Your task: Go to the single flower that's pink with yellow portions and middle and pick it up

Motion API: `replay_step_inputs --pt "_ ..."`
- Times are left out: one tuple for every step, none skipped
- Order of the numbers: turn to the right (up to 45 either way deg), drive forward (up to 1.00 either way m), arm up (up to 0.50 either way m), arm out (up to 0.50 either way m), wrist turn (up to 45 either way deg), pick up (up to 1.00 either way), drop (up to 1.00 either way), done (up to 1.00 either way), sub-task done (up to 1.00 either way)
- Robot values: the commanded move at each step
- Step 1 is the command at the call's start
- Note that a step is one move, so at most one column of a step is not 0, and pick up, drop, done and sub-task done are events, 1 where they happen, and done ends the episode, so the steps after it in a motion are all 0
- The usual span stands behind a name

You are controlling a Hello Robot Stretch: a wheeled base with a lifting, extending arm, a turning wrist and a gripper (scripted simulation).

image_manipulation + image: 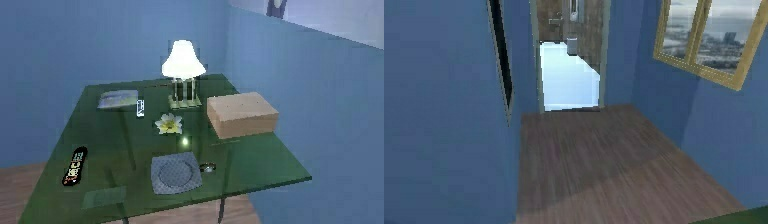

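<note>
A small flower (171, 123) with pale petals and a yellow middle lies on a dark green glass table (260, 170) in the arm side view. It is near the table's centre, just in front of the lamp and left of a box.
On the table stand a white-shaded lamp (183, 65), a tan cardboard box (241, 113), a grey dish (173, 173), a dark remote (75, 165) and a flat grey tray (117, 99). In the forward view a wooden floor (604, 160) leads to a bright doorway (569, 70) between blue walls, with a window (709, 35) at right.
</note>
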Motion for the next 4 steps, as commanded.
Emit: replay_step_inputs --pt "0.0 0.0 0.5 0.0 0.0 0.0 0.0 0.0 0.0" --pt "0.0 0.0 0.36 0.0 0.0 0.0 0.0 0.0 0.0" --pt "0.0 0.0 0.0 0.5 0.0 0.0 0.0 0.0 0.0" --pt "0.0 0.0 0.0 0.0 45.0 0.0 0.0 0.0 0.0"
